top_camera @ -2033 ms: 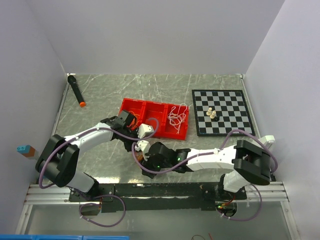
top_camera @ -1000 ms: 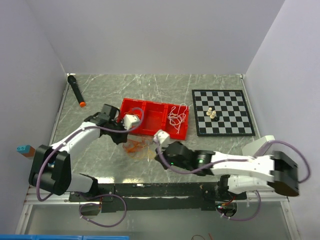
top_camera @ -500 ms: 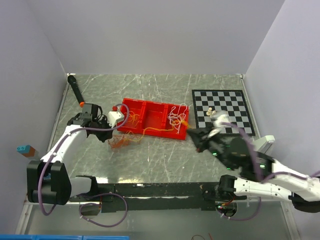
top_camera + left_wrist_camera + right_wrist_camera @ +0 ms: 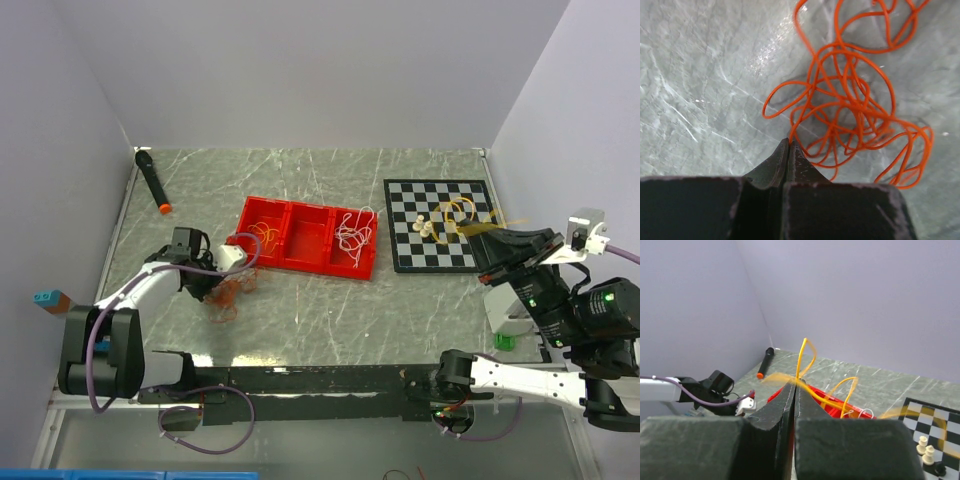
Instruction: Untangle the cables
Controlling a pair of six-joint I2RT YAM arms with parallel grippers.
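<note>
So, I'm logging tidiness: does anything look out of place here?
The yellow cable, pinched in the right gripper, hangs blurred in mid-air over the chessboard, and the orange cable lies tangled on the table beside the red tray.

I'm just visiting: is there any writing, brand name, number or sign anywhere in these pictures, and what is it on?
None can be read in any view.
The chessboard has plain squares only, no letters or numbers along its edge.
The black microphone and the red tray show no legible print.
The orange cable and the yellow cable carry no tags.
</note>
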